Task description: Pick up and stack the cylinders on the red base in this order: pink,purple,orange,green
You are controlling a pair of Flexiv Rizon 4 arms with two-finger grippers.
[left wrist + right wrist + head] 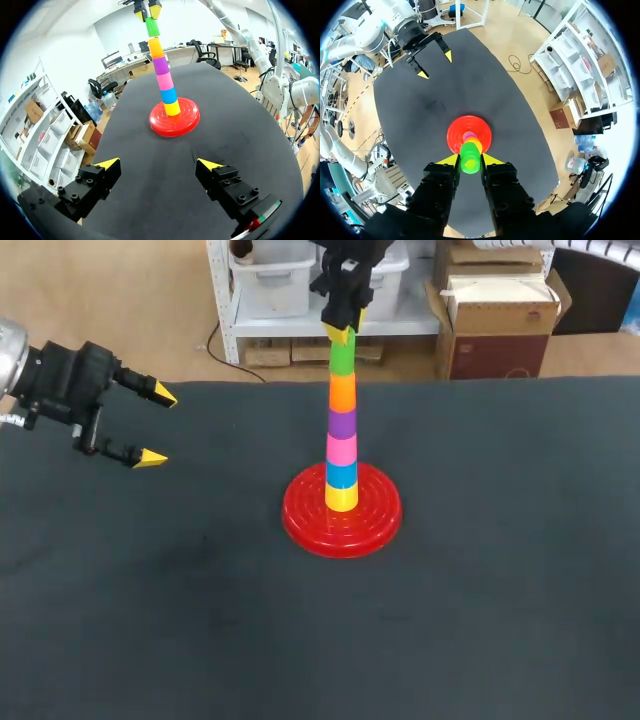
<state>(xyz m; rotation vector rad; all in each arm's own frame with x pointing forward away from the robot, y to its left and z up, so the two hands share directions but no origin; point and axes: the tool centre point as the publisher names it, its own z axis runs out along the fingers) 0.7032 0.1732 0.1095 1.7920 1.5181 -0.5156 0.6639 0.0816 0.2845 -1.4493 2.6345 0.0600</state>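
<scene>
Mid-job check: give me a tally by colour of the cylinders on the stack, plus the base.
Yellow plastic cylinder: 1
Blue plastic cylinder: 1
Pink plastic cylinder: 1
Purple plastic cylinder: 1
Orange plastic cylinder: 1
Green plastic cylinder: 1
Round red plastic base: 1
Total: 7

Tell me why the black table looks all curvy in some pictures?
Left wrist view: the fisheye lens bulges the black cloth-covered table, and the tall stack of coloured plastic cylinders seems to lean. Right wrist view: the table looks oval. Head view: its far edge runs straight.
</scene>
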